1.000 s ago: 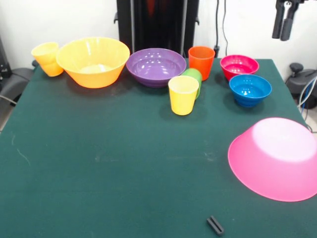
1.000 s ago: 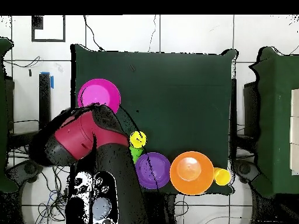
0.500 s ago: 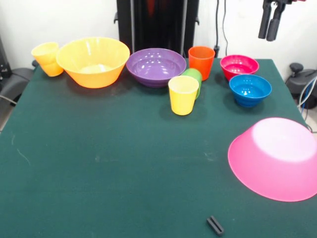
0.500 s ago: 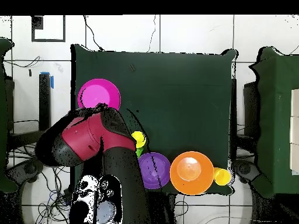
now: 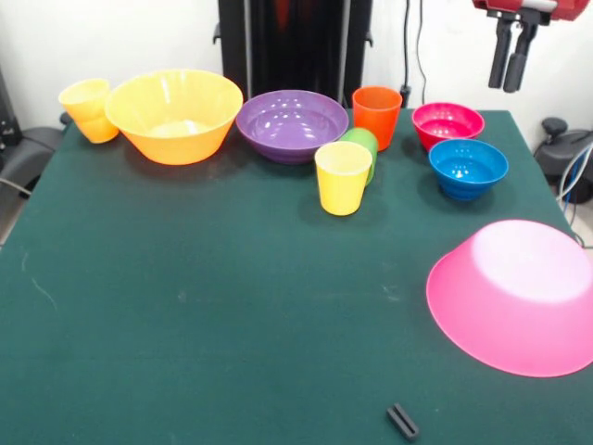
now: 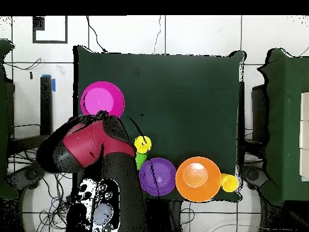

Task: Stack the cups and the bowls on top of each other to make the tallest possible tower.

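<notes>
Near the table's edge, glossy pink bowl lies upside-down.

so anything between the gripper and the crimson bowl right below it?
Nothing visible. The gripper hangs open in free air up and to the right of the crimson bowl; the blue bowl sits nearer the camera, out of the way.

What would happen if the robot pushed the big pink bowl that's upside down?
The pink bowl would probably slide, not roll or tip, since it lies upside down on its wide rim. It looks like glossy plastic, so likely stiff, light, and slippery for the pincer to grab by its smooth sloping sides.
</notes>
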